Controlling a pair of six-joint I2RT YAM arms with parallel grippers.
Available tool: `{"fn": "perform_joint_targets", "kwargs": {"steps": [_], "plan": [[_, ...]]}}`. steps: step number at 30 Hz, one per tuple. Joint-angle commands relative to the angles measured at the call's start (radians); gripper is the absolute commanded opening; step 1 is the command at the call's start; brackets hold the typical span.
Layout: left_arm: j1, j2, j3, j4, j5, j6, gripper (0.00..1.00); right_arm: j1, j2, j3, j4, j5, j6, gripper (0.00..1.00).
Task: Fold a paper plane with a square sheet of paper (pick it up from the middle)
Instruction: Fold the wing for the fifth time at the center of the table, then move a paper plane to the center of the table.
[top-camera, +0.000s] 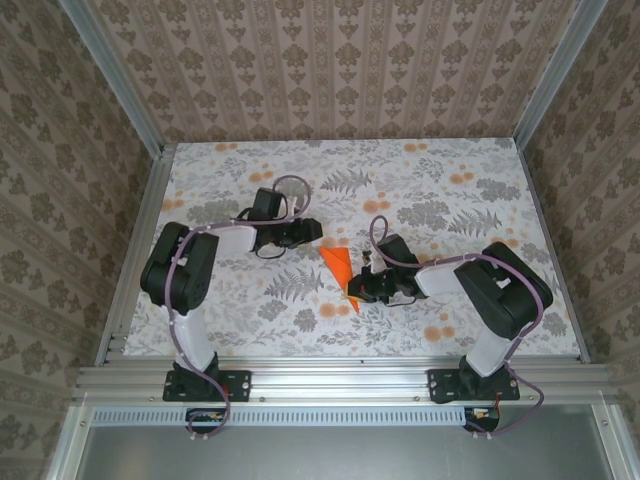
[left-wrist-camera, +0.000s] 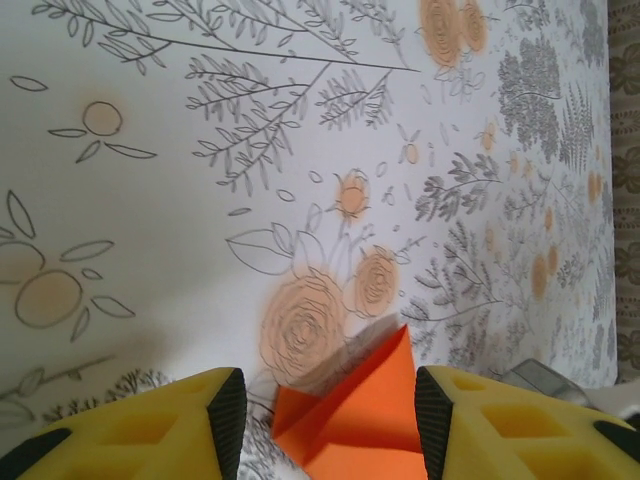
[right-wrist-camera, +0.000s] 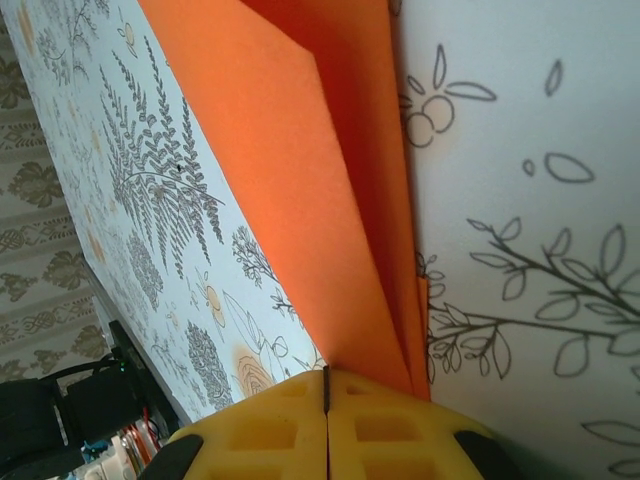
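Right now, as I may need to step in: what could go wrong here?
1. The right gripper is shut on one end of the folded orange paper, whose layers fan apart beyond the pinch; the folds may spring open or slip.
2. The left gripper is part open, just short of the paper's wide end; closing on it might crumple it, or tear it if the arms pull apart.

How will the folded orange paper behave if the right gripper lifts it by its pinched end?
Probably light: the folded paper is a few thin layers. Pinched in the right gripper, its creases likely stiffen it, though the free end may droop.
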Motion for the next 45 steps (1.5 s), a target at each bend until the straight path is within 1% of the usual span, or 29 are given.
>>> {"fn": "perform_joint_targets", "kwargs": {"steps": [1, 2, 4, 7, 10, 11, 13, 15, 18, 21, 23, 28, 31, 34, 37, 41, 45], "plan": [[-0.006, -0.11, -0.019, -0.085, -0.033, 0.016, 0.51, 0.006, -0.027, 0.011, -0.148, 0.028, 0.021, 0.09], [-0.043, -0.135, -0.035, -0.102, -0.051, 0.004, 0.51, 0.006, -0.045, 0.024, -0.15, 0.019, 0.021, 0.1], [-0.063, -0.181, -0.062, -0.142, -0.095, -0.02, 0.52, 0.006, -0.098, 0.042, -0.157, 0.012, 0.021, 0.13], [-0.111, -0.248, -0.105, -0.195, -0.171, -0.056, 0.53, 0.003, -0.204, 0.062, -0.221, 0.059, -0.004, 0.2], [-0.169, -0.288, -0.124, -0.237, -0.237, -0.1, 0.56, -0.007, -0.312, 0.078, -0.339, 0.177, -0.064, 0.26], [-0.188, -0.294, -0.125, -0.249, -0.258, -0.116, 0.56, -0.011, -0.377, 0.076, -0.378, 0.235, -0.082, 0.29], [-0.221, -0.297, -0.117, -0.283, -0.304, -0.156, 0.58, -0.02, -0.461, 0.059, -0.425, 0.35, -0.109, 0.37], [-0.255, -0.293, -0.109, -0.294, -0.34, -0.188, 0.59, -0.033, -0.556, 0.013, -0.426, 0.446, -0.113, 0.44], [-0.294, -0.28, -0.082, -0.318, -0.383, -0.227, 0.62, -0.058, -0.675, -0.067, -0.38, 0.507, -0.103, 0.55], [-0.323, -0.241, -0.036, -0.371, -0.404, -0.236, 0.66, -0.078, -0.745, -0.129, -0.329, 0.508, -0.092, 0.58], [-0.337, -0.217, -0.014, -0.373, -0.399, -0.237, 0.69, -0.083, -0.755, -0.151, -0.307, 0.487, -0.086, 0.6], [-0.355, -0.157, 0.038, -0.373, -0.384, -0.245, 0.7, -0.089, -0.705, -0.154, -0.296, 0.434, -0.088, 0.59], [-0.359, -0.122, 0.064, -0.383, -0.373, -0.255, 0.69, -0.089, -0.674, -0.152, -0.281, 0.411, -0.081, 0.59], [-0.365, -0.095, 0.079, -0.397, -0.373, -0.261, 0.65, -0.089, -0.654, -0.145, -0.287, 0.405, -0.074, 0.6], [-0.365, -0.084, 0.082, -0.405, -0.374, -0.26, 0.56, -0.091, -0.646, -0.141, -0.304, 0.418, -0.068, 0.6], [-0.365, -0.114, 0.054, -0.386, -0.375, -0.258, 0.35, -0.093, -0.628, -0.138, -0.305, 0.41, -0.054, 0.6], [-0.352, -0.173, -0.004, -0.329, -0.365, -0.247, 0.17, -0.094, -0.566, -0.107, -0.308, 0.353, -0.055, 0.59]]}}
